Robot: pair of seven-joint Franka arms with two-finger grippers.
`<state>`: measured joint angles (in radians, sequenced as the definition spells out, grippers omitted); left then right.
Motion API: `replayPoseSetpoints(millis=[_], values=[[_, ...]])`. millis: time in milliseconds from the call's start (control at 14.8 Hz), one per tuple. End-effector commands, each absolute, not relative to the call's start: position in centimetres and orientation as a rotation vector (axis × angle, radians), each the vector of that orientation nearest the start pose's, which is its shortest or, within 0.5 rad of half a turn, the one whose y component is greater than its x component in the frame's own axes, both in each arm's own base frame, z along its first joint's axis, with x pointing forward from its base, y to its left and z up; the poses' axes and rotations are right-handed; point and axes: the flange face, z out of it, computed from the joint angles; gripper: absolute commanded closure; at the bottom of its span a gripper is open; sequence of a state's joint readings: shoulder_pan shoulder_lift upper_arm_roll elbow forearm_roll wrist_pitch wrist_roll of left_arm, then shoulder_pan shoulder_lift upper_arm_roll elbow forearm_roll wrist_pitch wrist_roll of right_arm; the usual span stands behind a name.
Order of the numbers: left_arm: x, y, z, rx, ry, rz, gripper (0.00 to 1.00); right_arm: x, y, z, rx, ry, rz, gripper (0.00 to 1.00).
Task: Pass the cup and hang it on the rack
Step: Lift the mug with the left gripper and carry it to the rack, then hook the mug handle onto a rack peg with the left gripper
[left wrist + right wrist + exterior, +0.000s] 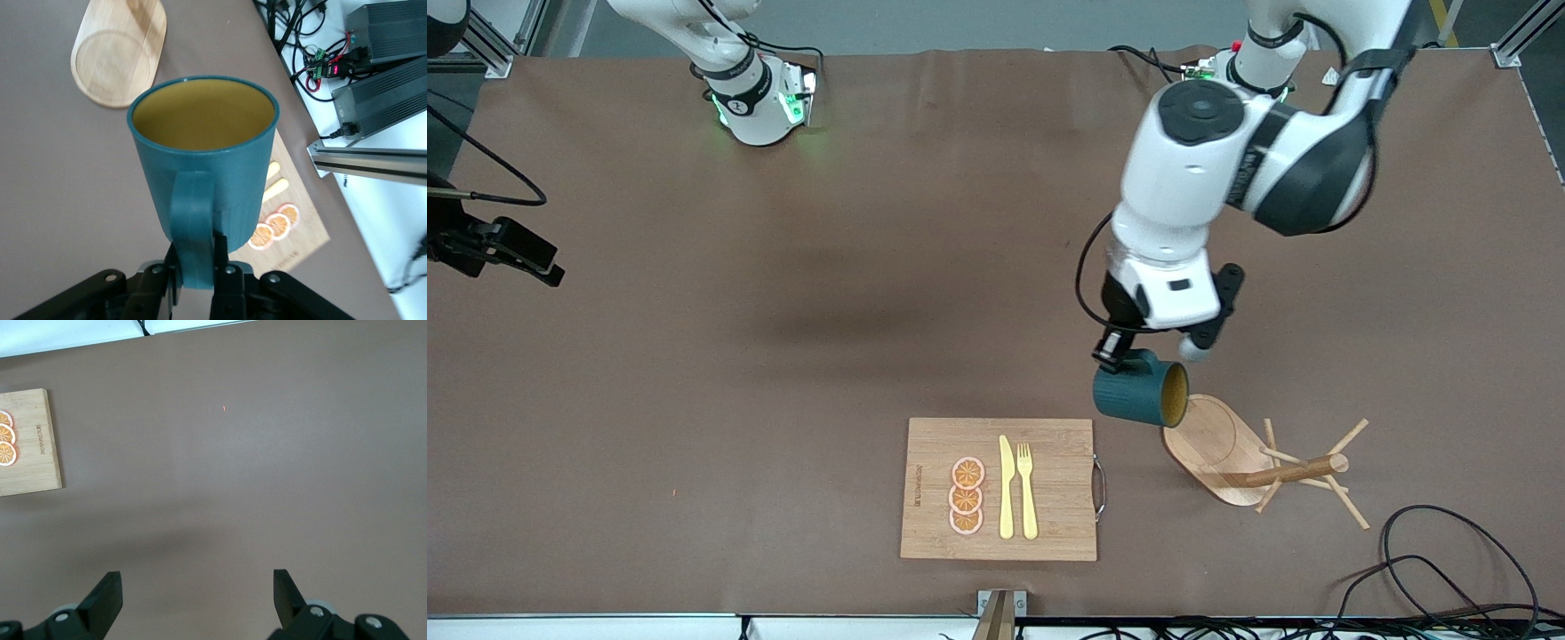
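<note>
Nearest my front camera lay the wooden cutting board (1000, 490), carrying three orange slices (966, 496), a yellow knife (1006, 489) and a yellow fork (1027, 491) side by side. Beside it, toward the left arm's end of the table, I saw the rack (1258, 460): its oval base rested on the table, its post and pegs pointing toward the left arm's end in the overhead view (I took this for the camera's steep angle, though I could not be sure the post was upright).

Just above the base edge closest to the board hung the cup (1140, 398), held on its side with the mustard-yellow mouth facing the rack. In the left wrist view the left gripper (195, 267) was clamped on the cup's handle (193, 227), one finger on each side of it, and the rack's base showed past the rim of the cup. The cup was off the table, over the brown surface between board and rack.

Farther up the table, the right arm waited near its own end; its gripper (197, 593) hung over bare tabletop with the fingers spread wide and nothing between them.
</note>
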<state>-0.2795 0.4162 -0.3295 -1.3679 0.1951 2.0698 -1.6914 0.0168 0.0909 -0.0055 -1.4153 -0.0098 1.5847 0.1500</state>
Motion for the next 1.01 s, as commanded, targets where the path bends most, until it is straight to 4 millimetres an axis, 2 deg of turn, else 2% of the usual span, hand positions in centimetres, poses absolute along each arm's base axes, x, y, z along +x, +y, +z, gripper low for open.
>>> replayPoseSetpoints(millis=[0,338,540,743,878,945], values=[[62.3,-33.3,55.0,-2.929,-1.861,-0.175,1.0,58.2,0.6,65.0,-3.127,0.231,-0.13,0.0],[64.4,-27.5,57.3,-2.963,-2.02,0.017,1.0,58.2,0.6,65.0,-3.122,0.233,-0.132,0.0],[65.9,-23.7,57.6,-3.007,-2.116,0.206,1.0,58.2,0.3,65.0,-3.12,0.24,-0.131,0.0],[67.7,-19.6,56.4,-3.055,-2.187,0.388,1.0,58.1,0.3,65.1,-3.12,0.24,-0.134,0.0],[69.0,-17.1,54.7,-3.076,-2.219,0.475,1.0,58.1,0.3,65.1,-3.12,0.24,-0.134,0.0],[69.6,-16.5,53.2,-3.07,-2.221,0.509,1.0,58.1,0.4,65.1,-3.12,0.237,-0.136,0.0]])
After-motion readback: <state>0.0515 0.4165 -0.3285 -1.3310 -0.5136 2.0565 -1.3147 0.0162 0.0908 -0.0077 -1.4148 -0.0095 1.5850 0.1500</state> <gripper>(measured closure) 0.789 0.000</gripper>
